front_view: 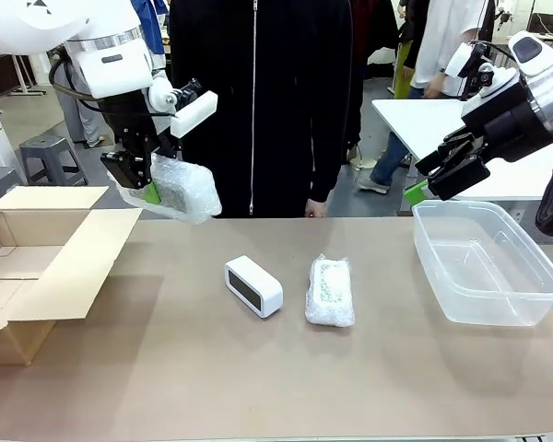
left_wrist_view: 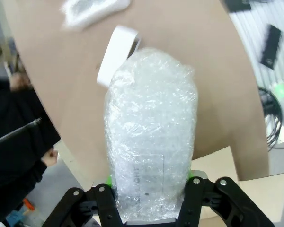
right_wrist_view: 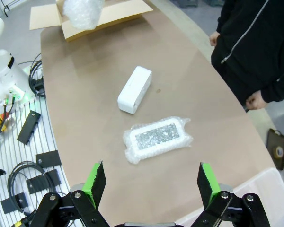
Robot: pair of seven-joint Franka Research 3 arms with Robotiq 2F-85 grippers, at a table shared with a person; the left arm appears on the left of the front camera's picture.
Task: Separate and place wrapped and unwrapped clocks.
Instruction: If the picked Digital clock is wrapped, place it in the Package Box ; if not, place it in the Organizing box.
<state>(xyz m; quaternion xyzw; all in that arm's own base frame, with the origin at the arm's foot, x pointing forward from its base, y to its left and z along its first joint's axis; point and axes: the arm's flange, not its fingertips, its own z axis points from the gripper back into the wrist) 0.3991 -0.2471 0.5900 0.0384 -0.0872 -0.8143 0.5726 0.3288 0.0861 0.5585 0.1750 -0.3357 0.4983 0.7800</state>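
A bubble-wrapped clock (front_view: 182, 191) is held clamped in the left gripper (front_view: 150, 187), raised off the bench (front_view: 212, 387) near the open cardboard box (front_view: 46, 258). The right gripper (right_wrist_view: 151, 182) is seen spread wide with nothing held, raised near the clear tub (front_view: 488, 313). The bare white clock (front_view: 253, 286) and a second wrapped clock (front_view: 330, 293) are laid side by side mid-bench, not touching.

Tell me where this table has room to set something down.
The widest bare patch is the near strip of the table, running from the cardboard box to the clear tub. Smaller gaps lie between the box flap and the bare clock, and between the wrapped clock and the tub. The middle is crowded: those clocks lie close together.
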